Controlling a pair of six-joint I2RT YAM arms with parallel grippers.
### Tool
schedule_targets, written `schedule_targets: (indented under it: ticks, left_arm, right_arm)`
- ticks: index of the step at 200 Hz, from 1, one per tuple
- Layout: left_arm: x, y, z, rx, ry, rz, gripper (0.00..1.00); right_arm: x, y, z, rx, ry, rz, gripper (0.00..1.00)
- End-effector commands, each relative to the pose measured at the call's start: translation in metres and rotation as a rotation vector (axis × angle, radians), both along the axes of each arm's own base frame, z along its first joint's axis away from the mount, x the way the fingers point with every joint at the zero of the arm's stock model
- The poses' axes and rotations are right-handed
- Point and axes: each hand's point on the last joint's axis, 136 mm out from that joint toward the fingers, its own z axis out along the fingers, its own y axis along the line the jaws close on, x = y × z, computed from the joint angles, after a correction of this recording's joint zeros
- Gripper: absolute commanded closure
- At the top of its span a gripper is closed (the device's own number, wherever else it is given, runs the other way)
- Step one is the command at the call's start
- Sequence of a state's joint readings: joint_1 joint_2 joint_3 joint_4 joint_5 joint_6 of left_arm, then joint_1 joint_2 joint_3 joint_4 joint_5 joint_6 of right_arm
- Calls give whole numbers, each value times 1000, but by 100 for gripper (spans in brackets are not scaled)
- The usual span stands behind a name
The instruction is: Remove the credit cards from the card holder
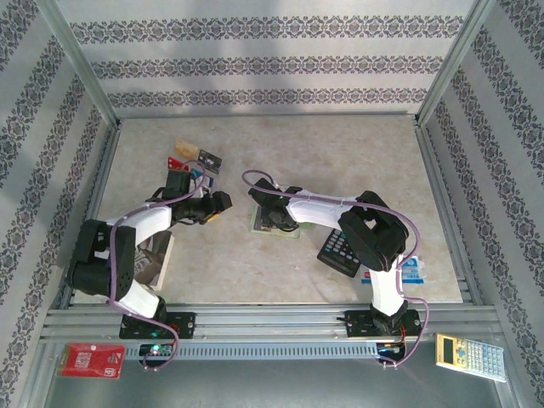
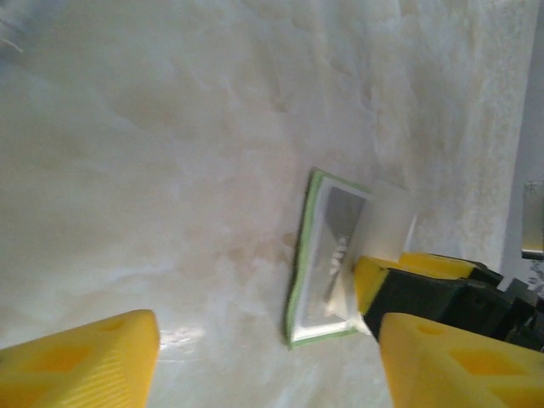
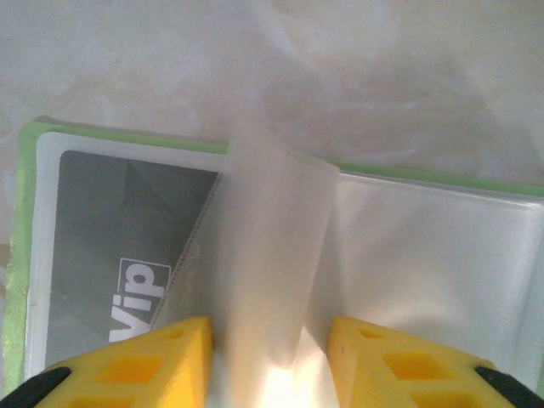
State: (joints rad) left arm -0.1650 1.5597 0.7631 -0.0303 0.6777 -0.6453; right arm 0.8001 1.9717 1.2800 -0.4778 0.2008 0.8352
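From the top, the holder [image 1: 289, 233] lies open mid-table. The right gripper [image 1: 266, 218] is down on it, and the left gripper [image 1: 223, 204] is just beside it, to the left. Loose cards [image 1: 194, 157] sit well apart, toward the far left.

On my left wrist camera, the left fingers [image 2: 85, 361] stand wide, with nothing between them but table [image 2: 170, 170] and one end of the holder.

On the right wrist camera, the right fingers [image 3: 144, 361] sit narrow on either side of a clear leaf [image 3: 272, 255] raised from the holder (whether they actually pinch it, I cannot tell). A grey card [image 3: 119, 238] lies in the left pocket.
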Motion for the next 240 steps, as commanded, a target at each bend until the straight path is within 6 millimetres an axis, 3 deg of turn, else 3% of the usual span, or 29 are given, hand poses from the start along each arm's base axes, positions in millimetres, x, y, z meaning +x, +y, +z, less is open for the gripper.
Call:
schedule_targets:
  ticks: [1, 56, 100, 158, 198, 240]
  left_arm:
    - [14, -31, 17, -92, -23, -32, 41]
    - [21, -66, 6, -136, 2, -71, 60]
    - [17, -95, -8, -109, 45, -148, 74]
    - [2, -88, -46, -20, 152, -154, 85]
    - [-7, -83, -61, 18, 194, -154, 91]
    - [-14, -70, -75, 104, 238, -136, 93]
  right_arm:
    - [-20, -12, -35, -29, 108, -1, 61]
    - [-12, -11, -25, 16, 62, -18, 72]
    - [-11, -9, -23, 43, 46, -35, 74]
    - [-4, -6, -9, 46, 9, -24, 74]
    - [-2, -6, -1, 41, -24, -24, 73]
    - [3, -24, 16, 16, -71, -59, 71]
